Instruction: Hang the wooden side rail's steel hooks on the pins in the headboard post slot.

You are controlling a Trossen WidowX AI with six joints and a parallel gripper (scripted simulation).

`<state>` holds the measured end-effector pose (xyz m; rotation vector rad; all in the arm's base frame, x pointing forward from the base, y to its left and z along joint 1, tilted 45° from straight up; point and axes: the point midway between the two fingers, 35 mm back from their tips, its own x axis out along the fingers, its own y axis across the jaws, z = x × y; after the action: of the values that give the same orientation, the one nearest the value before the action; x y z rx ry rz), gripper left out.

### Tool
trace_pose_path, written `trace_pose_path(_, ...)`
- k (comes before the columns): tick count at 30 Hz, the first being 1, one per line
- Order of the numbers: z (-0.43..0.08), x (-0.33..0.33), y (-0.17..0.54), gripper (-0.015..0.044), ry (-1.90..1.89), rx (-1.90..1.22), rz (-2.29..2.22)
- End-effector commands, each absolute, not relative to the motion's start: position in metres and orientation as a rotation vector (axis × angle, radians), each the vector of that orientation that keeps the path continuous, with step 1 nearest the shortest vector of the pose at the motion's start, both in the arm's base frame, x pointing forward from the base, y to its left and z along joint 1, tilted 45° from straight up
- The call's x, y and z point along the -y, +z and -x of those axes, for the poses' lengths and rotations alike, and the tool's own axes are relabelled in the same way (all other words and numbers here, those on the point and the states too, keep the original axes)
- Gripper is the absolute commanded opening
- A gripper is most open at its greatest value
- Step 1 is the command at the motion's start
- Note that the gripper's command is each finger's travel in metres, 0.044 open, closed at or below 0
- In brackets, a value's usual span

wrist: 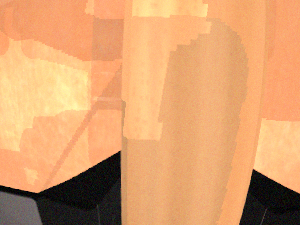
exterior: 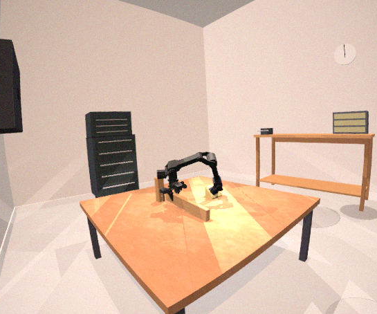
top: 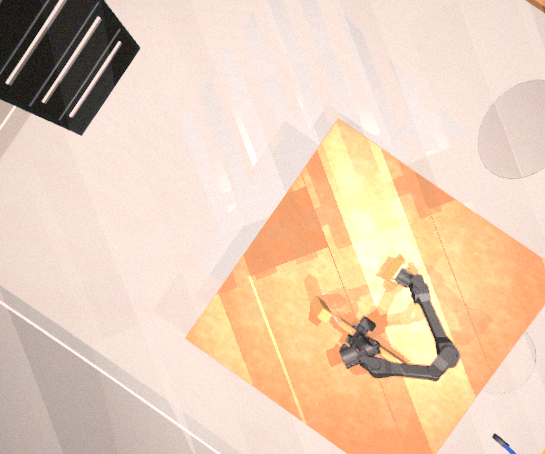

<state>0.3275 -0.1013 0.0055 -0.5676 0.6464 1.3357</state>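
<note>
The wooden side rail [top: 393, 353] [exterior: 191, 206] [wrist: 200, 159] stands on edge, its far end on the table. Its near end points at the headboard post [top: 323, 303] [exterior: 158, 190], which stands upright. My gripper [top: 363, 339] [exterior: 169, 194] is shut on the rail near its post end, the fingers on either side of it. In the wrist view the rail fills the middle between the dark finger parts. Small pale parts show between rail and post in the top view, too small to tell as hooks. The pins, the slot and whether any hook sits on a pin cannot be seen.
The arm arches over the wooden table [top: 490, 250] [exterior: 145, 242]. A pale block [top: 394, 269] [exterior: 210, 192] lies beside the arm's other end. A black drawer cabinet [top: 85, 75] [exterior: 112, 162] and a wooden workbench [exterior: 315, 135] stand away from the table.
</note>
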Motion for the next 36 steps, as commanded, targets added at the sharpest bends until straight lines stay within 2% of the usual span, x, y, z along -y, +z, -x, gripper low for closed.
trace_pose_path(1,-0.3266,0.1057,0.0054,0.0,1.327,-0.647,0.574)
trace_pose_path(36,-0.3272,0.1083,0.0033,0.0,1.327,-0.647,0.574)
